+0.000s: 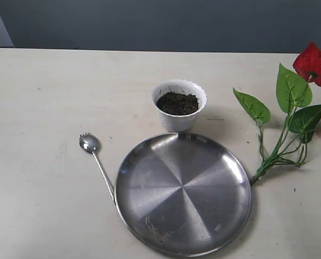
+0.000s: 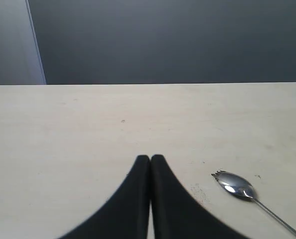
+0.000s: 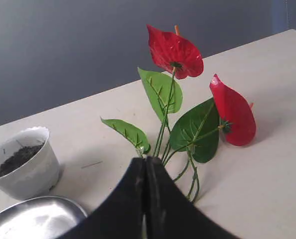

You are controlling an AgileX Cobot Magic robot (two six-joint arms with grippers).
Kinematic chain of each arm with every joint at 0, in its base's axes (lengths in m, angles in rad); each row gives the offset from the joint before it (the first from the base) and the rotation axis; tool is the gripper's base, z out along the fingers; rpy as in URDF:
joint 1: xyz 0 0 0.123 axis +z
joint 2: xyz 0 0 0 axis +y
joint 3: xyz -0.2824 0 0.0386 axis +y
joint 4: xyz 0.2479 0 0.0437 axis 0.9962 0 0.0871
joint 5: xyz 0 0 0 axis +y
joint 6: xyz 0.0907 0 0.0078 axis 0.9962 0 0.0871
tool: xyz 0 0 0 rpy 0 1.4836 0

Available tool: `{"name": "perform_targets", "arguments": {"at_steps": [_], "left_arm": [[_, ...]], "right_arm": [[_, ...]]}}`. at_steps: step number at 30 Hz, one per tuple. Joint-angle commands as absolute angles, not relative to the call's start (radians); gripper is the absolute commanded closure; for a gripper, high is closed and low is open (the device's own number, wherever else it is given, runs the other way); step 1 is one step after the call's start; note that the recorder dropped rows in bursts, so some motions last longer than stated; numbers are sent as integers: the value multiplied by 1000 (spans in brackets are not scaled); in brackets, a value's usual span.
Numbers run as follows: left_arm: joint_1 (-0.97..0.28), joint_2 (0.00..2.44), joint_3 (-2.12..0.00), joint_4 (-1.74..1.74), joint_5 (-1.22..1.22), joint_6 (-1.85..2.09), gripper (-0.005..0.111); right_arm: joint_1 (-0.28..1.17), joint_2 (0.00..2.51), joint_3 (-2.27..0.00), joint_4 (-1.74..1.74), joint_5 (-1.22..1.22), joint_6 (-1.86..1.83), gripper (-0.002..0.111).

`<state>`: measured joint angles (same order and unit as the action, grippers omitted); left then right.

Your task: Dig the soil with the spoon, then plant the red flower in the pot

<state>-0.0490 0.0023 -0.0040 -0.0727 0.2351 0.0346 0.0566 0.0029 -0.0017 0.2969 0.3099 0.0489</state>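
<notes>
A pale table (image 1: 41, 97) is seen under everything, with a dark wall behind it. A large round steel plate (image 1: 184, 194) is laid flat on the near part of the table. The red flower (image 1: 290, 116) is laid on its side at the right, well apart from the pot, with its stem end just beside the right rim of the plate. The pot (image 1: 179, 104) is placed upright just behind the plate, and the soil (image 1: 177, 103) is held inside it, almost up to the scalloped rim. The spoon (image 1: 97, 162) is laid flat at the left of the plate, its handle end close to the plate rim. The left gripper (image 2: 150, 158) is pressed closed above the table near the spoon bowl, with nothing held. The right gripper (image 3: 145, 160) is also closed and empty, in front of the flower stems.
</notes>
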Motion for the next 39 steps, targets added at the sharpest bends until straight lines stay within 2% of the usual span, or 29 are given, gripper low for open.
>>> {"name": "perform_targets", "arguments": {"at_steps": [1,5,9,15,21,26,34,39], "left_arm": [[-52,0,0,-69,227,32,106],[-52,0,0,-69,227,32,106],[-52,0,0,-69,227,32,106],[-52,0,0,-67,230,32,106],[-52,0,0,-67,230,32,106],[-52,0,0,-67,230,32,106],[-52,0,0,-67,230,32,106],[-52,0,0,-67,230,32,106]], "right_arm": [[61,0,0,480,270,63,109],[61,0,0,873,295,63,109],[61,0,0,890,345,19,109],[61,7,-133,1196,446,-644,109],[61,249,-382,1089,540,-815,109],[61,598,-670,938,714,-848,109],[63,958,-1077,946,866,-890,109],[194,1036,-1191,875,810,-888,109]]}}
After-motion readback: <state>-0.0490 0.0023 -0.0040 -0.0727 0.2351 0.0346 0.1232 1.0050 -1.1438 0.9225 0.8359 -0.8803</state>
